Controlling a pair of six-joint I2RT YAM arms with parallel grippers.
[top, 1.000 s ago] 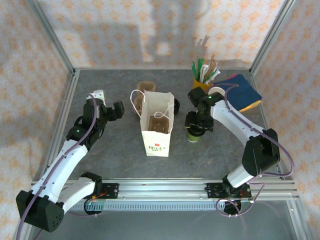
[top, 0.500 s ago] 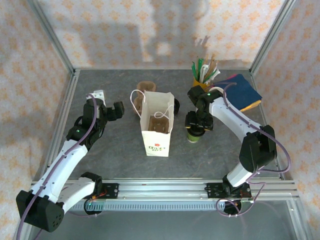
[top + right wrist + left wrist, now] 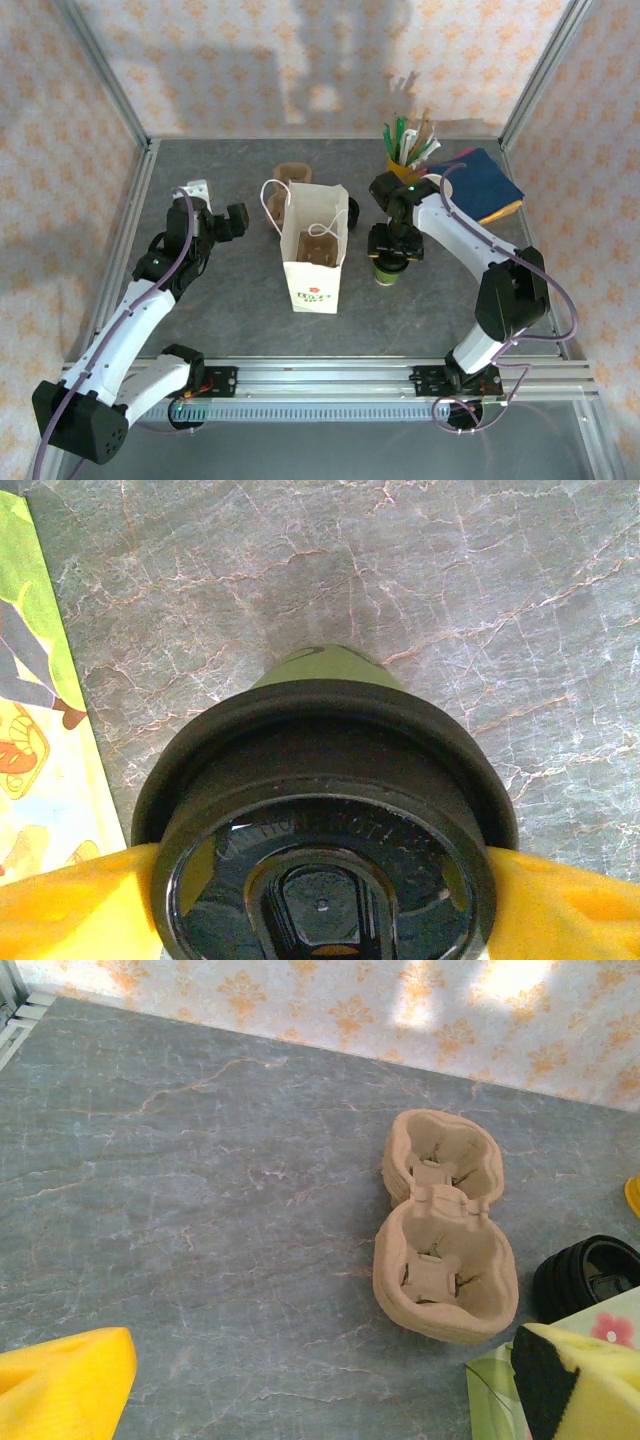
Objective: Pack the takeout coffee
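Pale green takeout coffee [image 3: 326,668] wears a round, glossy black lid [image 3: 322,825].

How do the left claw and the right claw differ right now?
The left claw is open and empty; the right claw has its pads against both sides of the cup. The left claw hangs over bare table left of the bag; the right claw points down onto the cup, right of the bag. Both have yellow pads.
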